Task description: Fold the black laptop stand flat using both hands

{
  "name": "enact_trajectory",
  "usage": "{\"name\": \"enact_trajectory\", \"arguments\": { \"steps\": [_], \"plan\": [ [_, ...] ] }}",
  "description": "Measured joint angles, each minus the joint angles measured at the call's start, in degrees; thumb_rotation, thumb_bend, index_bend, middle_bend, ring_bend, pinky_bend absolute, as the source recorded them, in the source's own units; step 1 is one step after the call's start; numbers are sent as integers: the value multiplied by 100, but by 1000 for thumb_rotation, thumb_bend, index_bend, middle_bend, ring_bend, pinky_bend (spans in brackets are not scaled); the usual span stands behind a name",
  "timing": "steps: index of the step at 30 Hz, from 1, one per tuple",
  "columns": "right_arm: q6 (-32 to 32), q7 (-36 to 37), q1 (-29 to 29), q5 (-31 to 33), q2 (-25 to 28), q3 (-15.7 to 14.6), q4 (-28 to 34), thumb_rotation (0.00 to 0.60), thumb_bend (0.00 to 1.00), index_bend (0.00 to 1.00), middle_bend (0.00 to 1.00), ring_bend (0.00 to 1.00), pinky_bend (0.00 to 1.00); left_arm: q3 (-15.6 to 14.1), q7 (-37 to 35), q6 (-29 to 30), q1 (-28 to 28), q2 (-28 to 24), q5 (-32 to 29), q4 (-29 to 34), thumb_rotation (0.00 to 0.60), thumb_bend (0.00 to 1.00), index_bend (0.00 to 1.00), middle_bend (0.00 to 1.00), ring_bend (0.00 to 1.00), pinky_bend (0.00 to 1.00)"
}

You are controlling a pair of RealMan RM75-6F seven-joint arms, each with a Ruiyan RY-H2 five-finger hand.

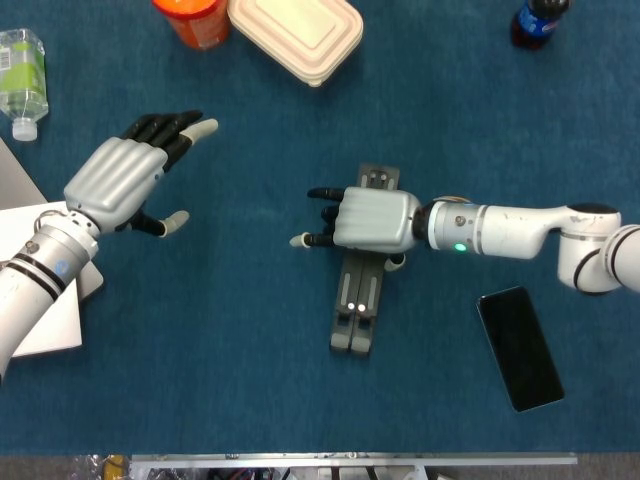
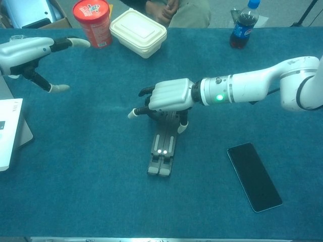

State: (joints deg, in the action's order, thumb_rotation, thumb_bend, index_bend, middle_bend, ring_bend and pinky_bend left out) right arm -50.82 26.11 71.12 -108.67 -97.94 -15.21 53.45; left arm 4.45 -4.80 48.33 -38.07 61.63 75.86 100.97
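The black laptop stand (image 1: 357, 305) lies on the blue table with its two legs drawn together side by side, pointing toward the front edge; in the chest view the stand (image 2: 161, 151) shows the same narrow shape. My right hand (image 1: 372, 221) lies over the stand's far end, palm down. Its fingers stick out to the left, apart and past the stand, and its thumb sits by the stand's right side. The chest view shows this right hand (image 2: 169, 96) hiding the stand's hinge end. My left hand (image 1: 120, 180) hovers far to the left, fingers apart, holding nothing; it is also in the chest view (image 2: 28, 50).
A black phone (image 1: 519, 347) lies right of the stand. A cream lunch box (image 1: 296, 32), a red canister (image 1: 192, 18) and a cola bottle (image 1: 535, 20) stand along the far edge. A green-label bottle (image 1: 20, 80) and a white book (image 1: 40, 300) sit at the left.
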Motion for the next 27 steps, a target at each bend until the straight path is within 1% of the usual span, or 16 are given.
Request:
{"name": "enact_trajectory", "arguments": {
  "steps": [2, 4, 6, 9, 11, 13, 16, 21, 26, 27],
  "plan": [
    [5, -20, -5, 6, -3, 9, -8, 600, 0, 0, 574, 272, 0, -1, 2, 0, 0, 1, 0, -6, 600, 284, 0, 0, 0, 32],
    [27, -31, -5, 14, 6, 13, -3, 600, 0, 0, 506, 236, 0, 4, 0, 3, 0, 0, 0, -9, 600, 285, 0, 0, 0, 32],
    [51, -39, -5, 34, 38, 21, 29, 600, 0, 0, 407, 164, 0, 11, 0, 9, -1, -7, 0, -11, 600, 285, 0, 0, 0, 32],
    [76, -110, -15, 69, 93, 43, 76, 600, 0, 0, 214, 35, 0, 26, 7, 27, -4, -16, 2, -22, 600, 285, 0, 0, 0, 28],
    [105, -178, -32, 117, 153, 70, 148, 600, 0, 0, 113, 1, 0, 33, 32, 42, -6, -19, 6, -34, 600, 284, 0, 0, 0, 11],
    [116, -273, -60, 172, 215, 107, 225, 600, 0, 0, 49, 0, 0, 41, 70, 61, -9, -15, 9, -52, 600, 284, 0, 0, 0, 6],
    [128, -436, -146, 339, 353, 206, 416, 600, 0, 0, 20, 0, 0, 55, 158, 119, -8, 2, 15, -97, 600, 284, 0, 0, 0, 6],
    [110, -997, -451, 832, 686, 461, 828, 600, 1, 0, 17, 0, 0, 73, 342, 313, 39, 26, 24, -198, 600, 284, 0, 0, 0, 6],
    [-8, -2022, -992, 1673, 1247, 768, 1562, 600, 5, 0, 17, 0, 0, 86, 571, 628, 150, 18, 59, -314, 600, 284, 0, 0, 0, 6],
    [-49, -2234, -1110, 1843, 1365, 818, 1718, 600, 20, 0, 19, 0, 0, 91, 622, 700, 176, 21, 61, -338, 600, 284, 0, 0, 0, 6]
  ]
}}
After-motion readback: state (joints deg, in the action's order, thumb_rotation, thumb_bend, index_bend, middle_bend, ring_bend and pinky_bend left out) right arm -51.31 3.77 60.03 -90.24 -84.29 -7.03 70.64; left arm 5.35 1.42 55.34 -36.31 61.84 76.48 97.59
